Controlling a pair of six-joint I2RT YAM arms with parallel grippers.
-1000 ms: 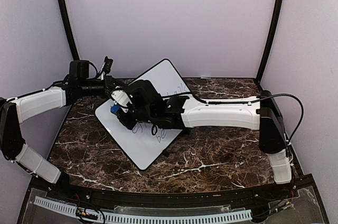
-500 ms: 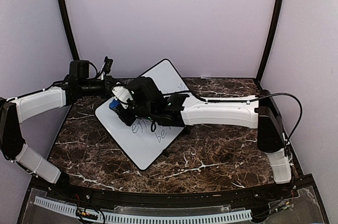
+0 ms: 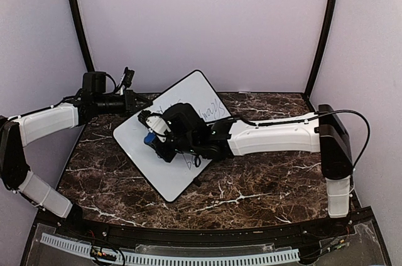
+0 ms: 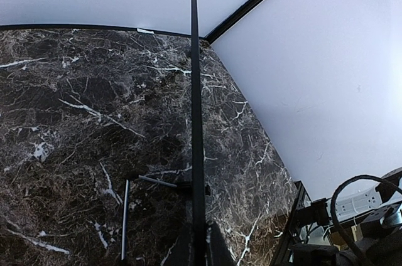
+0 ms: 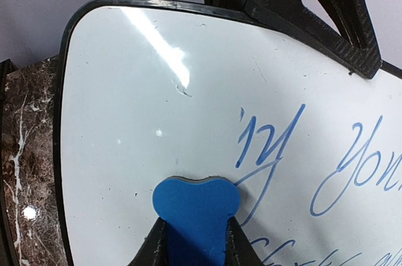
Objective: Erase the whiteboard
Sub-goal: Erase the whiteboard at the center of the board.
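The whiteboard stands tilted on the marble table, with blue handwriting across its middle and right. My left gripper is shut on the board's far left rim. In the left wrist view the board shows edge-on as a thin black line between the fingers. My right gripper is shut on a blue eraser block, which presses flat on the board just left of the writing. The eraser also shows in the top view. The board left of the eraser is white and bare.
The dark marble table is enclosed by lilac walls and black corner posts. The board's thin metal stand rods rest on the table behind it. The right arm lies across the board's right half.
My right gripper has slid the eraser to the right and nearer along the board. The right arm has shifted right with it. The left gripper and the board have not moved.
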